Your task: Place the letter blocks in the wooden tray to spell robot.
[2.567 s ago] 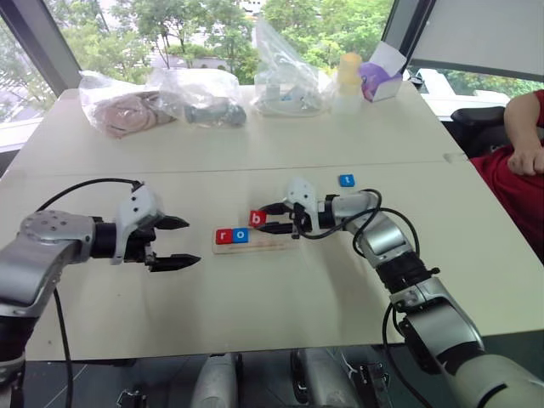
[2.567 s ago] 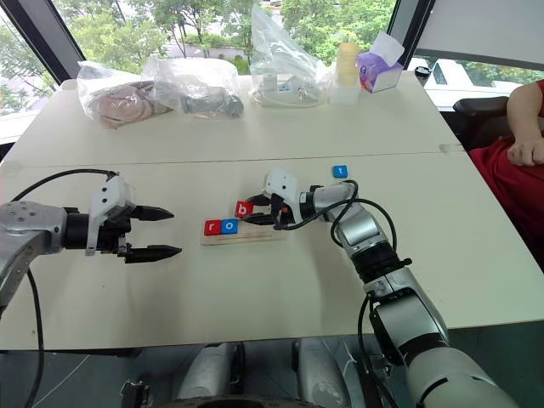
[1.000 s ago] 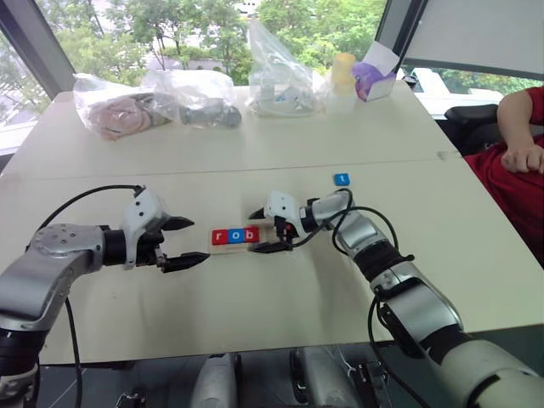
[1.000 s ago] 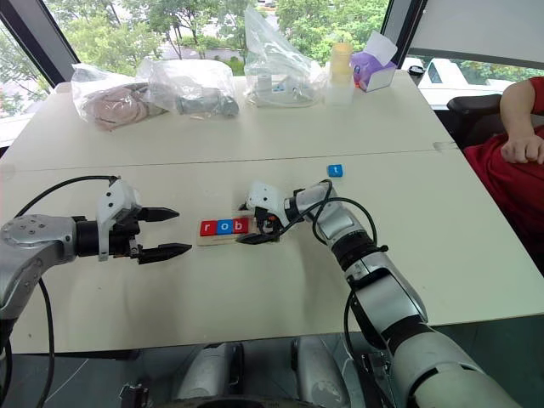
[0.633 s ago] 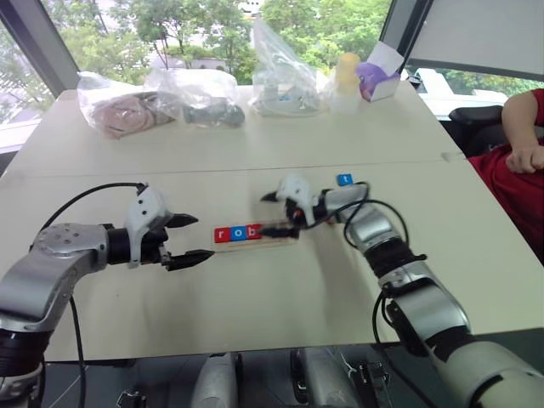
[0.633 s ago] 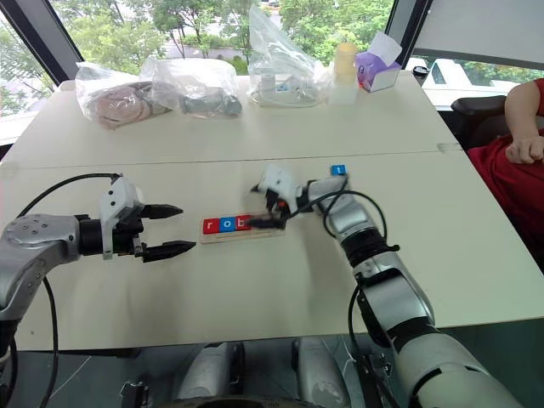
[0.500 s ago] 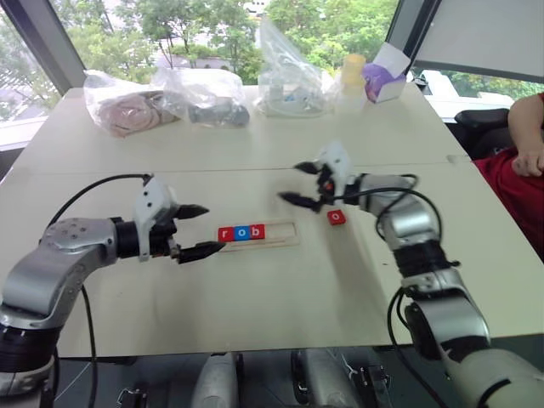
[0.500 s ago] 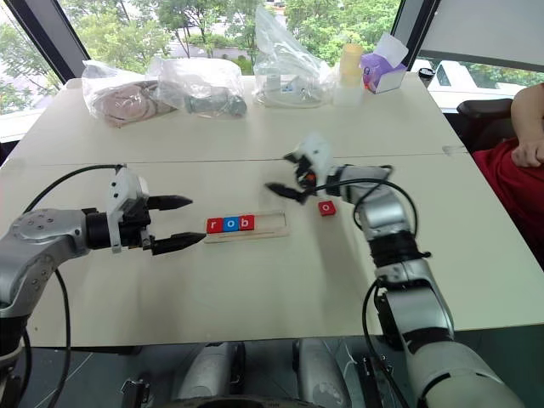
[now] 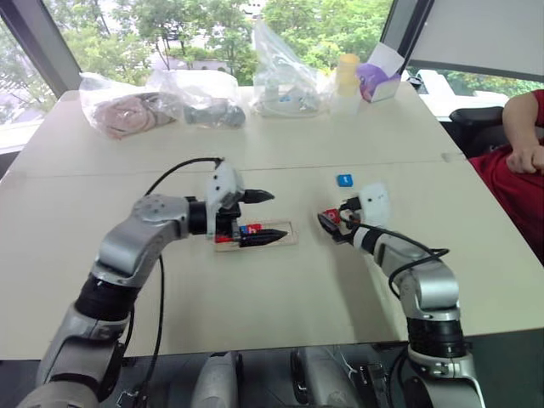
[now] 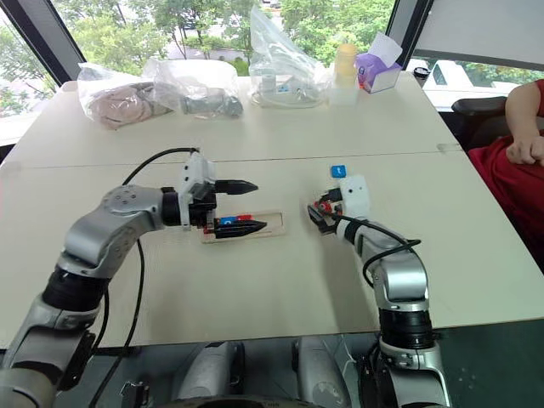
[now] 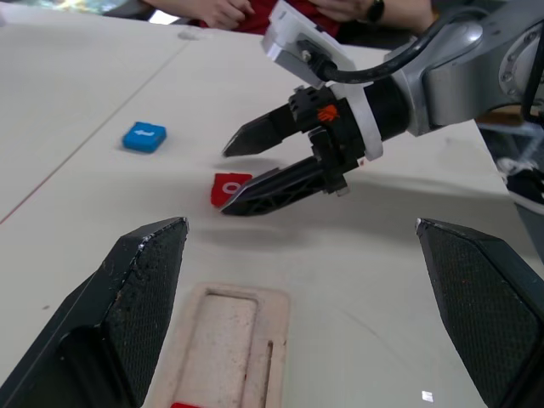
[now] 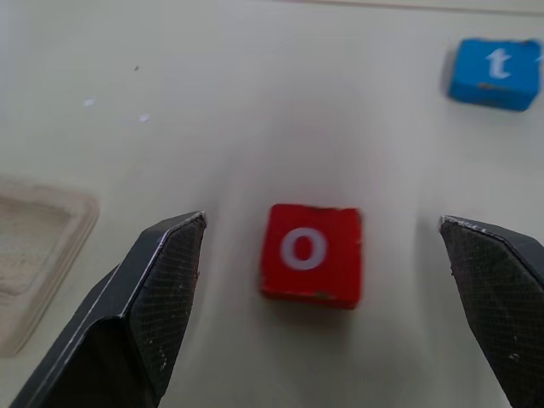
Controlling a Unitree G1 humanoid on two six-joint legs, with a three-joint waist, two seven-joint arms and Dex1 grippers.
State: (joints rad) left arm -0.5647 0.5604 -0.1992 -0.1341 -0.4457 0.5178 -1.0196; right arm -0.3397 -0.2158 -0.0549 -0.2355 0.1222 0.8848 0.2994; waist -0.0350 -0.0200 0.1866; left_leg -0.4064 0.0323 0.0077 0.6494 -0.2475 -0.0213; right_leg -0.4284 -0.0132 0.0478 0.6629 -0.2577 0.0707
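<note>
Swung right, the right hand [image 12: 314, 297] gapes over the red o block [image 12: 309, 253]; left hand [image 9: 259, 217] open above the wooden tray [image 9: 287, 235].

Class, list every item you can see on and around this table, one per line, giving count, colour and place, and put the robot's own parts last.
Wooden tray: one, pale wood, table centre, right end bare.
Blocks in tray: red and blue, partly hidden by left gripper; count unclear.
Red o block: one, on table right of tray.
Blue t block: one, on table beyond the o block.
Plastic bags: three, clear, far edge.
Yellow-capped bottle: one, far edge.
Purple tissue box: one, far right corner.
Person's arm: red sleeve, right edge.
Left gripper: open, over tray.
Right gripper: open, around o block.
</note>
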